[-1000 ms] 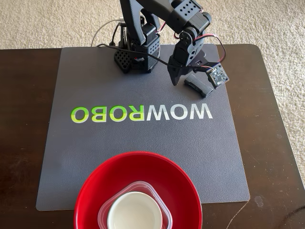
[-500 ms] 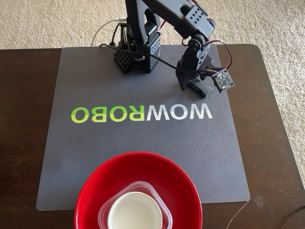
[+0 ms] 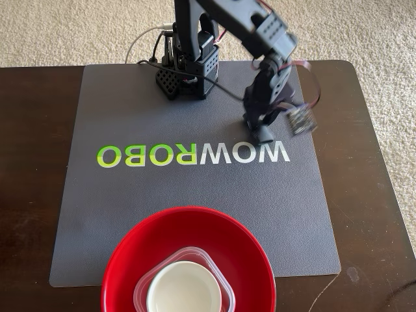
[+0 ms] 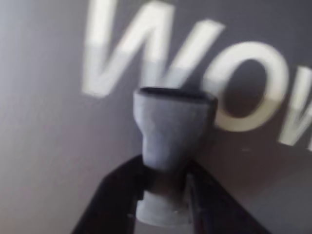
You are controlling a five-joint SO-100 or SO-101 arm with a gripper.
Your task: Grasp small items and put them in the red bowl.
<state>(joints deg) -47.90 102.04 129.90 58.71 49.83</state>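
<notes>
A dark brown wooden counter [image 3: 377, 195] stands on pale beige carpet [image 3: 65, 29], and a grey mat [image 3: 195, 188] printed with the WOWROBO lettering [image 3: 195, 155] covers most of its top; the claw [image 3: 263, 133] is down on this mat at the lettering's right end in the fixed view, with the arm's black base [image 3: 188, 71] behind it to the left near the mat's far edge. The arm is motion-blurred in the fixed view, so the claw tips and the small circuit board [image 3: 300, 120] hanging just right of them are soft, and the thing between the tips cannot be made out there. The wrist view is also blurred, but it shows the two black fingers [image 4: 117, 190] closed against the narrow waist of the small dark grey oblong clip [image 4: 170, 131], pinching it; the clip's wider flared end points away from the claw over the big pale letters [image 4: 146, 53] on the mat. Far from the claw, at the near edge of the fixed view and cut off by the frame, sits the red bowl [image 3: 130, 260]. Inside it lies a clear square plastic container [image 3: 140, 289], and nested in that a small white round bowl [image 3: 185, 289], both partly cropped.
</notes>
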